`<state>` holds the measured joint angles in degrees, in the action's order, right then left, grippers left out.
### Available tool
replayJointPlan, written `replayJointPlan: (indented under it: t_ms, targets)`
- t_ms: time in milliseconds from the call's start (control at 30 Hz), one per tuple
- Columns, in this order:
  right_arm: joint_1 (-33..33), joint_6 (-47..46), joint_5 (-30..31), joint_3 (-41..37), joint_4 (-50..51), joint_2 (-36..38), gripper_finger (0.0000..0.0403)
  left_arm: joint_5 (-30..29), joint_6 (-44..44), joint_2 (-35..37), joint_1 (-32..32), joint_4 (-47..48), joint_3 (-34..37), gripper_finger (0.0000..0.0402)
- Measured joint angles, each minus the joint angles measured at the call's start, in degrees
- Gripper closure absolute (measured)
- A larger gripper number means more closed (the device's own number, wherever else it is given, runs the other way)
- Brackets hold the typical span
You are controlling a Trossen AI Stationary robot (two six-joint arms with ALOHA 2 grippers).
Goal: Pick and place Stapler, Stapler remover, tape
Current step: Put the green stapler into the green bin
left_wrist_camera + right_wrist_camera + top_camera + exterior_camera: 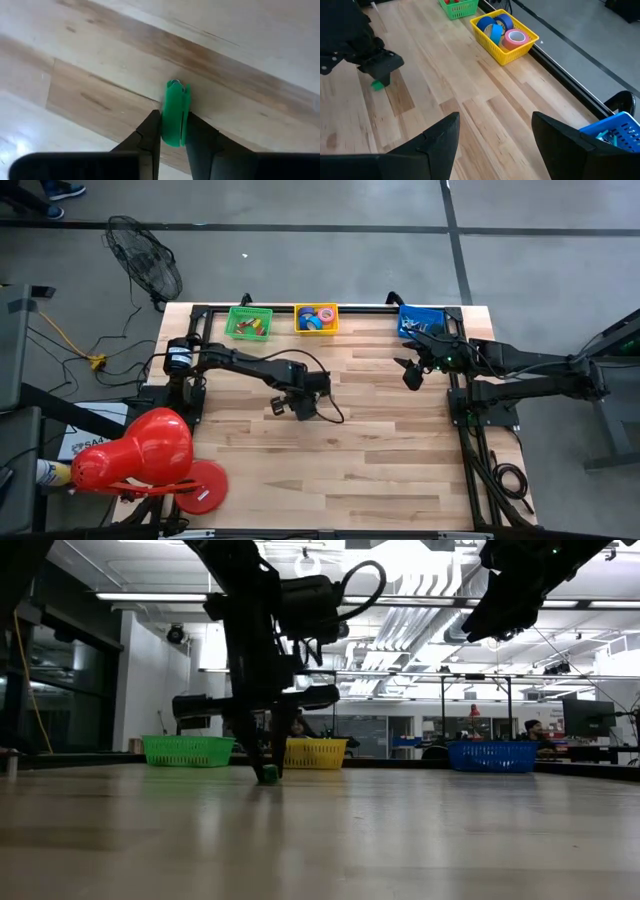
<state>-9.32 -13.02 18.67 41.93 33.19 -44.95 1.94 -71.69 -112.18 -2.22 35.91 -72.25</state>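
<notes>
We have the left gripper [173,137] down on the table [380,450] near its middle, and its two dark fingers [149,135] are closing on a small green stapler remover [175,117], one on each flat side of it. The remover stands on the wood, its lower edge touching the boards in the low view. It looks like light, stiff plastic with smooth faces, so we judge it easy to lift but apt to slip or twist if held only at its tip; taking it across the broad flat sides, as low on the body as the fingers reach, seems safest. The right gripper [495,135] hangs above the table's far right side, near the blue basket [420,320], with its fingers spread and nothing between them. The tape [515,38] rolls lie in the yellow basket [316,318] at the far edge, beside the green basket [249,322]
</notes>
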Motion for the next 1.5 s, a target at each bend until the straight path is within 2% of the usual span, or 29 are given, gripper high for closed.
replayJointPlan:
  t_ms: [200,300,533,833,1167,1500]
  targets:
    - [0.0,-1.0,0.0,0.0,0.0,0.0,0.0162,1.5,15.3,1.1,-3.5,-0.2,0.0,0.0344]
    - [0.0,-1.1,0.0,0.0,0.0,0.0,0.0162,0.1,21.8,2.6,-6.4,0.7,0.3,0.0344]
    - [0.0,-1.6,1.1,0.0,0.0,0.0,0.0162,-7.5,31.5,7.8,-14.6,2.6,0.2,0.0344]
    - [0.0,-2.1,4.1,0.0,0.0,0.0,0.0162,-16.0,38.6,12.5,-28.0,4.7,0.2,0.0343]
    - [0.0,-3.7,5.2,0.0,0.0,0.0,0.0162,-14.8,52.4,13.2,-41.3,7.3,0.2,0.0337]
    - [0.0,-3.7,5.2,0.0,0.0,0.0,0.0162,-12.8,58.6,13.2,-47.5,11.4,0.2,0.0335]
